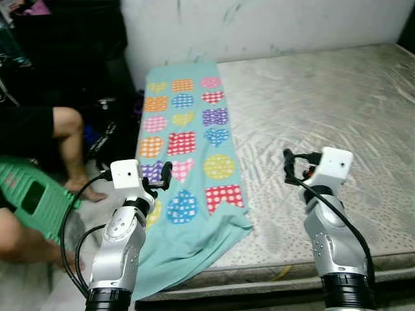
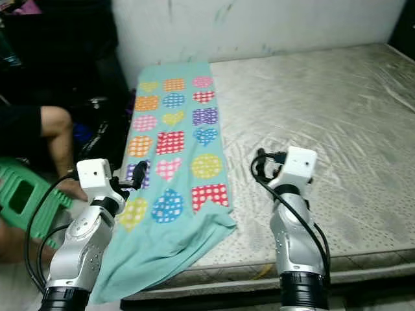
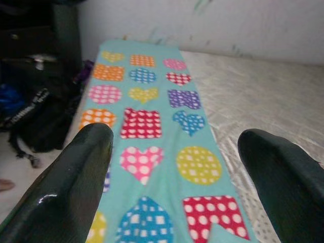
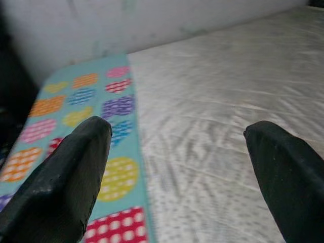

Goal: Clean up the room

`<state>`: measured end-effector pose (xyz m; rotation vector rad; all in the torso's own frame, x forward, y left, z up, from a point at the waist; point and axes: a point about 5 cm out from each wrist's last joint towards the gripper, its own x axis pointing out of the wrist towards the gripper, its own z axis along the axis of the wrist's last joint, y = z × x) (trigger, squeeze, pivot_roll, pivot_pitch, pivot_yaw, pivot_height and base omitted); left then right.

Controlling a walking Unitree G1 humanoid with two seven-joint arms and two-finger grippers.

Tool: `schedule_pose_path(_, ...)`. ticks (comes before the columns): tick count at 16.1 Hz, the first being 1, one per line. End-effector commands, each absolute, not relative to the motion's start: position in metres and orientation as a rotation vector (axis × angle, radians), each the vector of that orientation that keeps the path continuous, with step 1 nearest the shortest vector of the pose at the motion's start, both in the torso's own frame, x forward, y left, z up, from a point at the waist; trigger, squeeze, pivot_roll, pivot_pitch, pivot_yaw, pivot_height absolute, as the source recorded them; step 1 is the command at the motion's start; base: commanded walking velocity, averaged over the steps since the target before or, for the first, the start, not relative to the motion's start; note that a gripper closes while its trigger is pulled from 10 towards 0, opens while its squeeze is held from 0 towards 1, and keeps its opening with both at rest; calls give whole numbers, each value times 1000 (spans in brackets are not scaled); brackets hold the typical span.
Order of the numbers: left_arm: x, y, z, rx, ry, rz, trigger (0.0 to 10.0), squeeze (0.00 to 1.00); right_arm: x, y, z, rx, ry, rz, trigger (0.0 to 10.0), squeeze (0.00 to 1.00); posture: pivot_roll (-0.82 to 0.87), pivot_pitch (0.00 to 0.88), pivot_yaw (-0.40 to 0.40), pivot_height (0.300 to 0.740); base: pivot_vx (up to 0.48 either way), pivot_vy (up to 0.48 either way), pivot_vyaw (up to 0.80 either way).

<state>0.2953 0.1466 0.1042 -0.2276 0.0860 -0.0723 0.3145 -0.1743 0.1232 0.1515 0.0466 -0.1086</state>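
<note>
Nearest the head camera, both silver arms rose from the lower edge. The left gripper (image 1: pixel 159 176) hung over the near left part of the teal blanket (image 1: pixel 188 139); the right gripper (image 1: pixel 290 165) hung over the bare mattress (image 1: pixel 311 103), well apart from the blanket. From this height the spread of either pair of fingers was hard to judge.

The blanket, printed with dotted hearts, circles and squares, lay as a long strip along the mattress's left side, its near end drooping over the edge. Left of the bed a person's bare leg (image 1: pixel 68 139) showed beside a green plastic stool (image 1: pixel 32 194), with dark bags (image 1: pixel 107 133) against the wall.

The left wrist view settled the left gripper's state: its fingers (image 3: pixel 76 177) stood wide apart with nothing between them, the blanket's pattern lying beyond them.

The right wrist view did the same for the right: fingers (image 4: pixel 66 177) wide apart, holding nothing, framing the line where blanket met mattress.
</note>
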Motion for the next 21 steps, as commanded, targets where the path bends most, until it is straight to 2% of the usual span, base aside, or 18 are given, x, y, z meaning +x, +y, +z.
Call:
schedule_pose_path(1, 293, 155, 104, -217, 89, -32, 10000, 0, 314, -162, 124, 158, 53, -60, 10000, 0, -163, 0, 73, 740, 0, 304, 0)
schedule_pose_path(9, 287, 153, 103, -204, 102, -35, 10000, 0, 312, -161, 124, 156, 64, -51, 10000, 0, -155, 0, 75, 740, 0, 303, 0)
schedule_pose_path(21, 285, 153, 103, -200, 95, -32, 10000, 0, 308, -159, 120, 139, 91, -19, 10000, 0, -163, 0, 71, 740, 0, 0, 0)
